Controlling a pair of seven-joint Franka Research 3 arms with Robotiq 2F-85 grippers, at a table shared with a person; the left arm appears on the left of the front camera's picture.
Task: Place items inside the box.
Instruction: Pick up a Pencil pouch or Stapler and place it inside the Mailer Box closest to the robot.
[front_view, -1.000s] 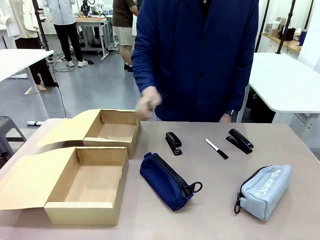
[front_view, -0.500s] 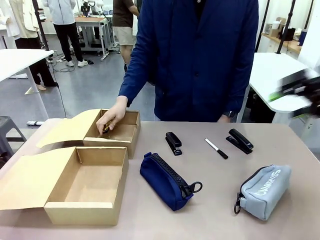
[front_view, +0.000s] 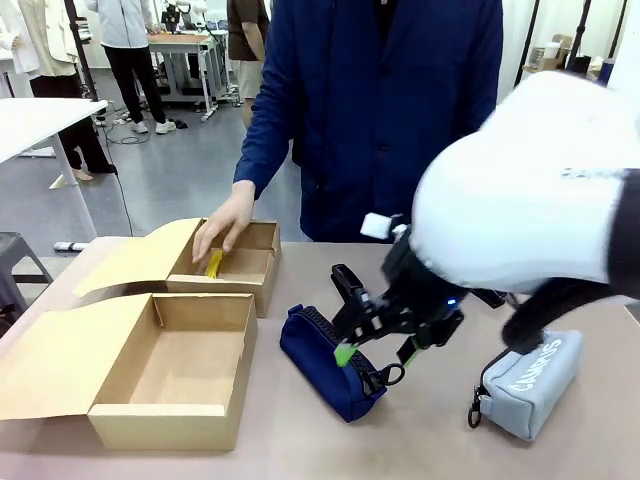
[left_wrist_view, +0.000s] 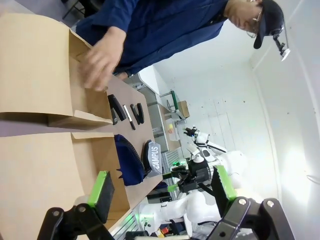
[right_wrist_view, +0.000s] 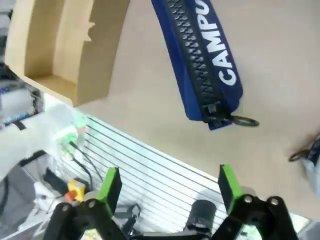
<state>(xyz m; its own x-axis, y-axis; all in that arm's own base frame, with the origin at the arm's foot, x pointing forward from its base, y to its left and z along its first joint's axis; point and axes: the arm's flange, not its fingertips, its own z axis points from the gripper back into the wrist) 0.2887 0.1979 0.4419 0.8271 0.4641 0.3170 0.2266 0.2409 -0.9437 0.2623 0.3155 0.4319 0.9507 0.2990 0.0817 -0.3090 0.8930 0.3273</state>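
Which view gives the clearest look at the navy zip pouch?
Right wrist view: the navy zip pouch lies unobstructed, with its zip and white lettering seen close up. Front view has it partly behind the right gripper; left wrist view shows it small and far off.

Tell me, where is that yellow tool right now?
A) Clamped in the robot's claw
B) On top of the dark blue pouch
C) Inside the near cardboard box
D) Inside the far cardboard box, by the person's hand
D: the yellow utility knife shows within the walls of the far cardboard box, right at the fingertips of the person's hand.
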